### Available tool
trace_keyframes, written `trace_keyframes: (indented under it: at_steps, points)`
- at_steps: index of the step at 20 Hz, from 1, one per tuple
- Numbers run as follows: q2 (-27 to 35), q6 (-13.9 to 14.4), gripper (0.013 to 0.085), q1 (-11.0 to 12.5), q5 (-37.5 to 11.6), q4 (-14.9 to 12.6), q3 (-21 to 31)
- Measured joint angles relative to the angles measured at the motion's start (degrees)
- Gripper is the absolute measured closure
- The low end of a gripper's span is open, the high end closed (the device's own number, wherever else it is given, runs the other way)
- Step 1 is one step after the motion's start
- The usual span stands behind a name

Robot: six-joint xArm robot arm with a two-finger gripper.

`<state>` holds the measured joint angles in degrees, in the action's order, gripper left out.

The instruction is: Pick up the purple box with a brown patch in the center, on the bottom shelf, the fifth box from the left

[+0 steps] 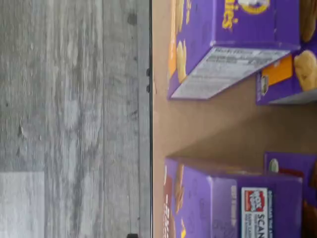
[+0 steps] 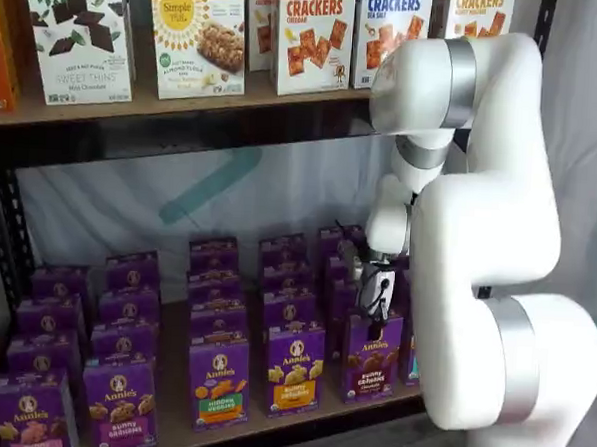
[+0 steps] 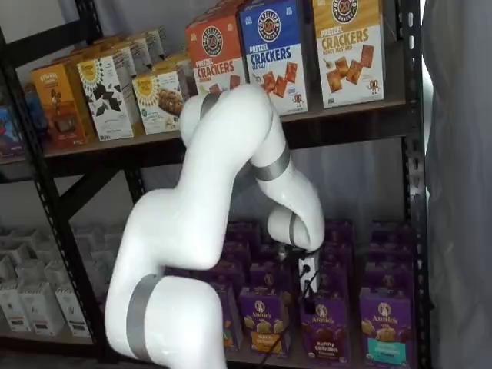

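Observation:
The purple box (image 2: 372, 356) stands upright in the front row of the bottom shelf (image 2: 173, 429), with dark brown cookies pictured on its front. It also shows in a shelf view (image 3: 324, 329), left of a purple carton with a teal patch (image 3: 384, 327). My gripper (image 2: 377, 296) hangs just above and slightly behind the box's top, and it shows in both shelf views (image 3: 307, 275). Its fingers are not plain, so open or shut is unclear. The wrist view shows the tan shelf board (image 1: 208, 129) between two purple cartons; I cannot tell whether either is the target.
Purple cartons with orange-yellow snacks (image 2: 293, 368) stand left of the target, with more rows behind. Cracker boxes (image 2: 313, 34) line the upper shelf. A black upright (image 3: 411, 192) stands at the right. Grey plank floor (image 1: 74, 119) lies beyond the shelf's front rail.

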<state>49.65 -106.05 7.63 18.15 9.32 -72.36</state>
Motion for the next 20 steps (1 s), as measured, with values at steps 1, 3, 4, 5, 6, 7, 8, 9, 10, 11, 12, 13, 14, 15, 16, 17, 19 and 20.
trace_keyframes:
  at_steps: [1,3,4,5,6,7,8,9,10,11,12,13,14,15,16,17,19,20]
  points:
    - [0.5,1.6,0.0130,0.1,0.2,-1.9,-0.5]
    - [1.4,4.3,0.0130,0.3,0.4,-5.0,-1.4]
    - [1.9,5.4,0.0130,0.4,0.5,-6.2,-1.8]
    - [2.2,6.1,0.0130,0.5,0.7,-7.1,-2.1]
    - [2.7,6.8,0.0130,0.6,0.8,-7.9,-2.5]
    - [3.0,7.1,0.0130,0.7,0.9,-8.4,-2.8]
    - [3.3,7.4,0.0130,0.7,1.0,-8.7,-3.1]
    - [3.6,7.9,0.0130,0.8,1.2,-9.4,-3.4]
    - [3.8,8.2,0.0130,0.9,1.2,-9.8,-3.6]
    - [4.1,8.4,0.0130,1.0,1.2,-10.2,-3.7]
    - [4.3,8.4,0.0130,1.1,1.1,-10.2,-3.8]
    - [4.4,8.0,0.0130,1.1,0.9,-9.9,-3.9]
    - [4.5,7.5,0.0130,1.2,0.6,-9.3,-3.9]
    - [4.6,6.7,0.0130,1.2,0.1,-8.4,-3.8]
    - [4.7,6.1,0.0130,1.1,-0.3,-7.9,-3.7]
    - [4.9,6.1,0.0130,1.1,-0.7,-7.8,-3.6]
    - [5.1,6.5,0.0130,1.1,-1.4,-8.2,-3.5]
    - [5.1,6.8,0.0130,1.0,-1.6,-8.5,-3.4]
